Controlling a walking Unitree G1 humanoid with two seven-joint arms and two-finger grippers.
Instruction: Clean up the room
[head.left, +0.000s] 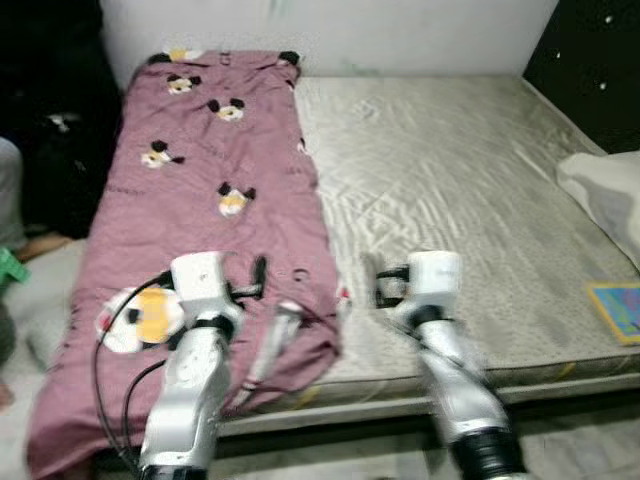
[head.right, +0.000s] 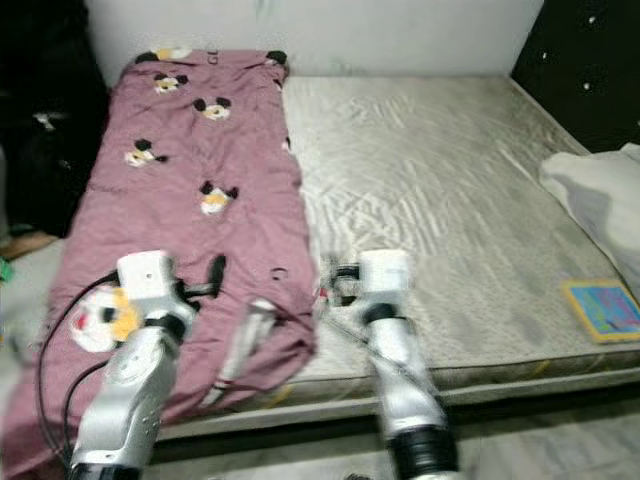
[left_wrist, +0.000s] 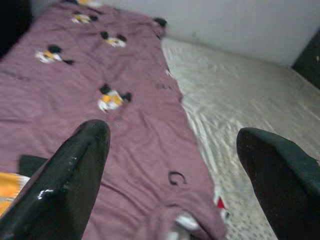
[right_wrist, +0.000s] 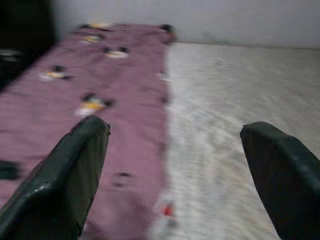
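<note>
Bare mattress (head.left: 450, 190); maroon cartoon-print blanket (head.left: 200, 200) along its left; both grippers' fingers spread.

Your head cameras look down and forward over the bed's near edge. Each wrist camera sits low and close, facing the far wall (left_wrist: 235, 25). All views share the purple blanket (head.left: 210, 180) and mattress (head.left: 450, 200).

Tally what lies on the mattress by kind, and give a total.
Maroon cartoon-print blanket: 1
White pillow: 1
Colourful book: 1
Total: 3
</note>
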